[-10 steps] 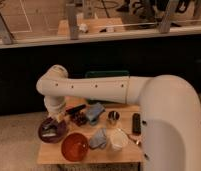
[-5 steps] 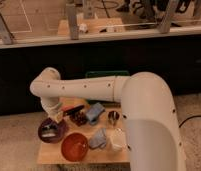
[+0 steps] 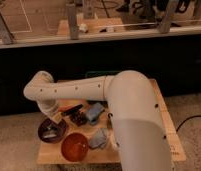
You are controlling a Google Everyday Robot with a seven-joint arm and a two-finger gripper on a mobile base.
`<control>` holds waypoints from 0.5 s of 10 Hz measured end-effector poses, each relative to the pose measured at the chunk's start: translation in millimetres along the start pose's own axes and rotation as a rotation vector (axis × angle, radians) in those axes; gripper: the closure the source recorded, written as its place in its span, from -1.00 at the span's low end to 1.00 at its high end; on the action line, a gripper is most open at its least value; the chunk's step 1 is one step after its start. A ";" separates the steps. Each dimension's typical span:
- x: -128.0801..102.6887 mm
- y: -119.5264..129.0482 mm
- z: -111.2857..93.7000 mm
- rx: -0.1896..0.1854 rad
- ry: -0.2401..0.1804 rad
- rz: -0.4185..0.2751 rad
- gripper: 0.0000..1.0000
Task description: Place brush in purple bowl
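Reaching down over the left end of the wooden tabletop, the robot's white arm bends at its elbow and lowers its hand to the rim of the purple bowl. The hand's fingers are pressed together; whether they pinch anything cannot be made out. The bowl, round, shallow and dark purple, sits at the tabletop's left edge, and a pale shape lies inside it toward its near side. The brush cannot be told apart with certainty; a slim dark piece slants just right of the hand, near the bowl's far rim. An orange bowl stands at the front edge, just right of the purple one. A blue object lies near the middle of the tabletop, and a pale grey cloth rests between it and the front edge, just left of the arm's broad white casing.
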 end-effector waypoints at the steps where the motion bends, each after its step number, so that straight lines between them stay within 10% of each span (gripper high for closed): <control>1: 1.5 0.7 3.6 -0.012 0.006 0.005 1.00; 5: 3.0 0.3 12.2 -0.044 0.031 0.029 1.00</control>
